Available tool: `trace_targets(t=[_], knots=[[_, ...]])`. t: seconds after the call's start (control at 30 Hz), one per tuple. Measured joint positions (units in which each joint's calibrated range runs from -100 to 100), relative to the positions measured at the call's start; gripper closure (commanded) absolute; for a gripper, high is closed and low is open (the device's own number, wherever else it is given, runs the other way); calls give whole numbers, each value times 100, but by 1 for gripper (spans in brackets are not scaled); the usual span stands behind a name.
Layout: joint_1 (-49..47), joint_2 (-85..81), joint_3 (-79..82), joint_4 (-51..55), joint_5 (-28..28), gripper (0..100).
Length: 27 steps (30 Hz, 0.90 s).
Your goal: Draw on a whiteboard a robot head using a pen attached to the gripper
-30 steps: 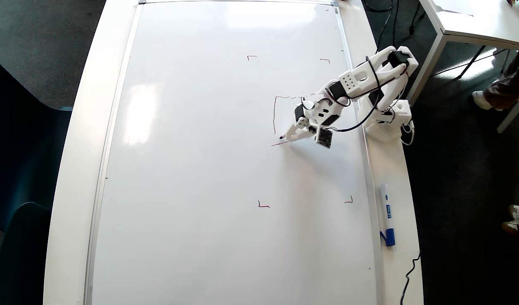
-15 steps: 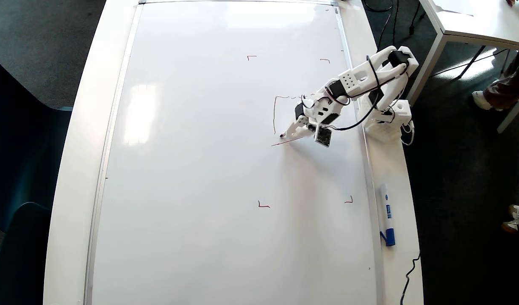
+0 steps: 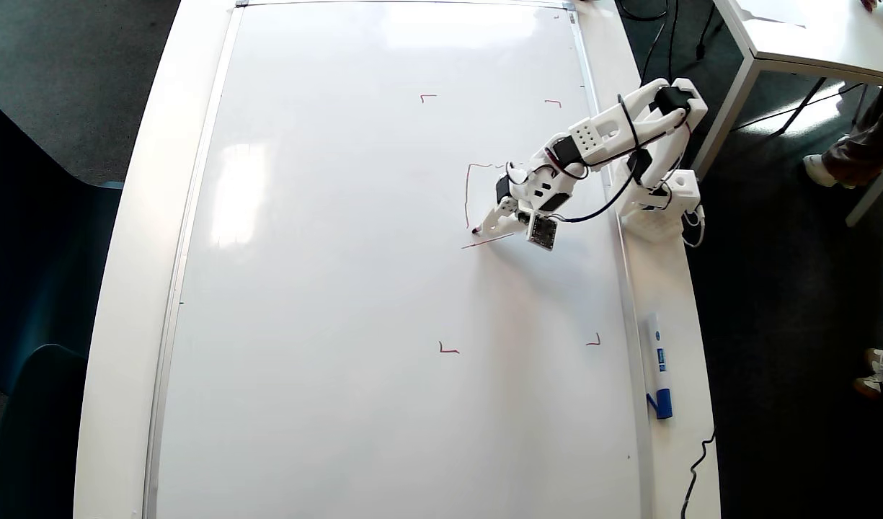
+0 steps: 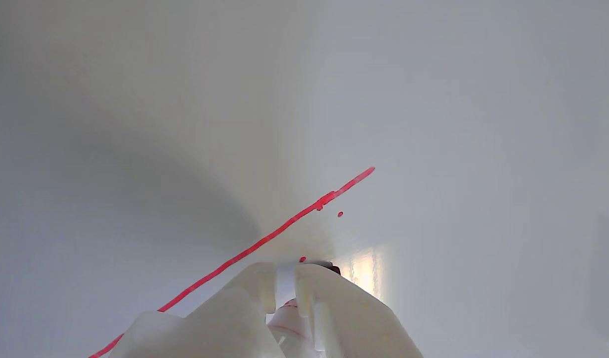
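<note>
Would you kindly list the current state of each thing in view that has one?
gripper: shut on the pen, tip low at the board.
pen: clamped between the jaws.
robot head: unfinished, only a few outline strokes.
whiteboard: lying flat, mostly blank.
blue-capped marker: capped, lying beside the board.

Glossy white whiteboard (image 3: pixel 340 288) bears thin red robot head (image 3: pixel 468 194) lines; white tool (image 4: pixel 284 281).
</note>
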Motion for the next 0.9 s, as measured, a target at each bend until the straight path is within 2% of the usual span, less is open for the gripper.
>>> trace_targets(t=[0.9], knots=[[-113, -610, 566, 313, 0, 99]])
